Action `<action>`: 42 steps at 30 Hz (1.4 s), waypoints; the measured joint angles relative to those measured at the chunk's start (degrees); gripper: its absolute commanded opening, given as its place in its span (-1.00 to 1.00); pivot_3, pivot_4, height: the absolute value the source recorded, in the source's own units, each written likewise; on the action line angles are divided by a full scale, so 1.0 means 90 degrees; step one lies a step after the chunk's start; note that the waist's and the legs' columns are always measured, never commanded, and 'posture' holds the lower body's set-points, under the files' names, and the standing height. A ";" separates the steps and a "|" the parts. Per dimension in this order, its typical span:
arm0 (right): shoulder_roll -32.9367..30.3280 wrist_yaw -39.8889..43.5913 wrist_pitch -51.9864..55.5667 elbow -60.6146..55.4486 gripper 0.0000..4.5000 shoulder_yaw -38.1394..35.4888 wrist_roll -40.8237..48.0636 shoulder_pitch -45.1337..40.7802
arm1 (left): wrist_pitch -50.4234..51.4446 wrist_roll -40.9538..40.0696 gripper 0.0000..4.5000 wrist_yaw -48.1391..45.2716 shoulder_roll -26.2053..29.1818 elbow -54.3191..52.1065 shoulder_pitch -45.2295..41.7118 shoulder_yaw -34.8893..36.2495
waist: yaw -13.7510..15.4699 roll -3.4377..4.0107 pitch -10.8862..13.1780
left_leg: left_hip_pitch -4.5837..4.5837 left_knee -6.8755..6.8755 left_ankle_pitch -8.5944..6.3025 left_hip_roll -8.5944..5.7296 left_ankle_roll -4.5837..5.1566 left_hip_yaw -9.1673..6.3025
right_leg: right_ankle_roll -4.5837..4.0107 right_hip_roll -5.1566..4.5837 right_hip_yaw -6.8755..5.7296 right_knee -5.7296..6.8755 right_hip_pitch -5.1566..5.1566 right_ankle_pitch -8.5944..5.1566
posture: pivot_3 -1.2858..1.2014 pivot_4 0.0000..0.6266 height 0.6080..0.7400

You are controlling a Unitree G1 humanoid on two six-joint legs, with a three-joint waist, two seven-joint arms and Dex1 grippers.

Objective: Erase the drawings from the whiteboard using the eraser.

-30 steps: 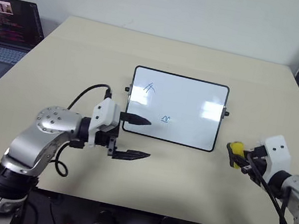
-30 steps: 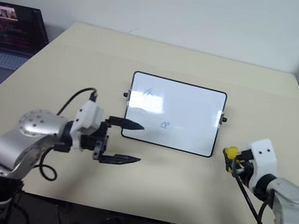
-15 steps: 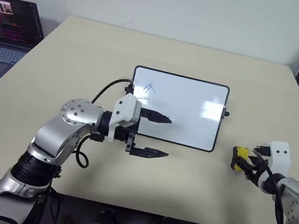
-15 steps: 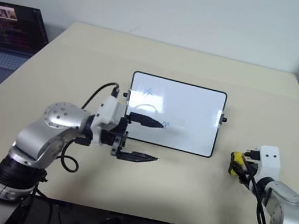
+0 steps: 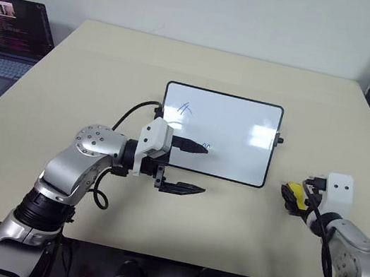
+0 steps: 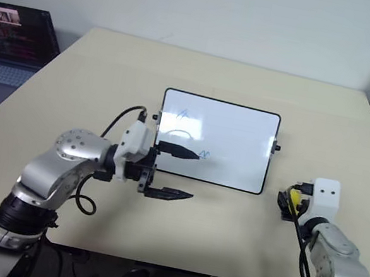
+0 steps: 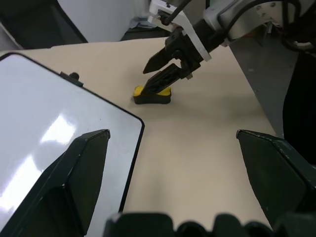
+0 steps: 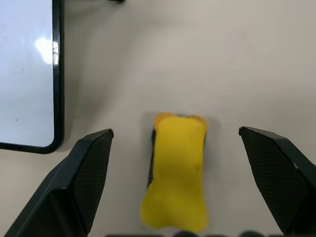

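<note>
1. The right gripper (image 8: pixel 173 197) has its two black fingers (image 8: pixel 84 173) spread wide, one on each side of the eraser (image 8: pixel 175 177), and neither finger touches it.
2. The eraser is a small yellow block with a dark side. It lies flat on the table (image 5: pixel 228 218), free between the open fingers, just beside the right edge of the whiteboard (image 5: pixel 235 137) but apart from it.
3. In the left wrist view the same eraser (image 7: pixel 153 94) sits on the tabletop with the right gripper's black fingers angled down over it.
4. The left gripper (image 5: pixel 194 169) is open as well, with nothing between its fingers. Its upper finger (image 5: pixel 191 145) reaches over the lower left part of the whiteboard, and its lower finger (image 5: pixel 183 189) hangs over the bare table just in front of the board's near edge.
5. The whiteboard stands propped up near the middle of the table, its black frame and side knobs visible.
6. The drawings (image 5: pixel 186 108) are still on it: one blue scribble near the upper left corner, and another small one low on the board beside the tip of the left gripper's upper finger.
7. A laptop (image 5: pixel 5 42) stands open on a separate surface off the table's left side, well apart from the board.
</note>
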 measured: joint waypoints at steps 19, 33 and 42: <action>0.0189 -0.0593 -0.0364 0.0422 0.08 0.0210 0.0062 0.0055 | -0.0341 0.0120 1.00 -0.0170 -0.0030 0.0361 0.0166 0.0000 | -0.0002 0.0001 0.0000 | 0.0000 -0.0001 0.0000 0.0001 0.0000 0.0000 | -0.0004 0.0000 -0.0001 0.0000 0.0000 -0.0002 | 0.03 -0.52 1.00; -0.0167 -0.0384 -0.0434 0.0226 -0.58 0.0463 0.0329 0.0127 | -0.0056 0.0076 1.00 0.0068 0.0267 0.0127 0.0668 0.0262 | -0.0010 0.0003 0.0001 | 0.0000 -0.0004 0.0000 0.0002 0.0000 0.0000 | -0.0008 0.0000 0.0001 0.0001 -0.0003 -0.0005 | 0.03 -0.52 1.00; -0.1759 0.1048 -0.0168 -0.1415 -0.58 0.1025 0.1381 0.0440 | 0.0346 -0.0111 1.00 0.0330 0.0796 -0.0379 0.1568 0.0879 | 0.0002 0.0002 0.0001 | 0.0001 0.0001 0.0000 0.0002 0.0000 0.0000 | -0.0034 -0.0002 0.0000 -0.0001 0.0000 -0.0020 | 0.03 -0.52 1.00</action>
